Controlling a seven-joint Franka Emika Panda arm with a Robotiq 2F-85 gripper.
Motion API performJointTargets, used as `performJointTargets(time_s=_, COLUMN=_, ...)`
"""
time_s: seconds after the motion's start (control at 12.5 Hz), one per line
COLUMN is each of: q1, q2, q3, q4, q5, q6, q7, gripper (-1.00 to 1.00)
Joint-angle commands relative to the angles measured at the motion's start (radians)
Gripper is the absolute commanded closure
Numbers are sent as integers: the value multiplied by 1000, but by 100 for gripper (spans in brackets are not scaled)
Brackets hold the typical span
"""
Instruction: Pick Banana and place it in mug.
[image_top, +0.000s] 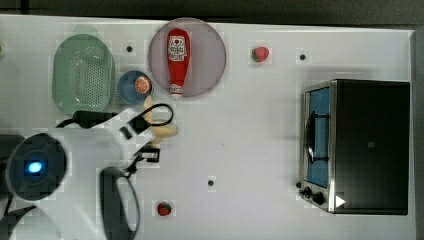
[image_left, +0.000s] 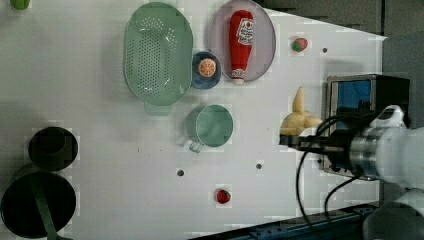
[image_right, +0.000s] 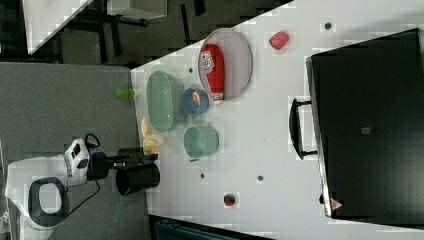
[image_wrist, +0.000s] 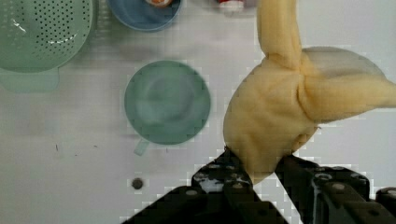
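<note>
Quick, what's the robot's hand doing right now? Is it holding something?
End effector: closed on the banana, holding it up in the air beside the mug.

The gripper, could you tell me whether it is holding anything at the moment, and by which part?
The gripper holds the banana, pinched by its thick lower end between the two fingers.

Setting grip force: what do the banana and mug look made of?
Banana: likely soft foam or plush, matte; it bulges and creases where the end effector pinches it. Mug: probably hard plastic, smooth pale green with slight sheen, though unconfirmed.
</note>
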Motion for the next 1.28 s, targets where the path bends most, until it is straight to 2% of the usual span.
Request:
performJointTargets(time_s=0.08, q1=13, q2=66, q3=44, q4=-4, q5=1, q6=13, q7=248, gripper=42)
performJointTargets(time_s=0.32, q1=14, q2=150, q3=85, q4=-30, q5=1, q6=132, q7=365, gripper=42)
performJointTargets(time_s=0.56, q1=14, q2=236, q3=89, q4=-68, q5=-3, q6=263, q7=388, gripper=42)
performJointTargets(time_s=0.8, q1=13, q2=306, q3=85, q4=-80, q5=-6, q6=320, q7=420, gripper=42)
performJointTargets(time_s=0.88, q1=13, q2=320, q3=78, q4=-82, q5=-12, q6=323, q7=460, gripper=36)
performJointTargets(time_s=1.28, q1=13, q2=362, q3=73, q4=-97, q5=-45, q6=393, q7=522, gripper=-73)
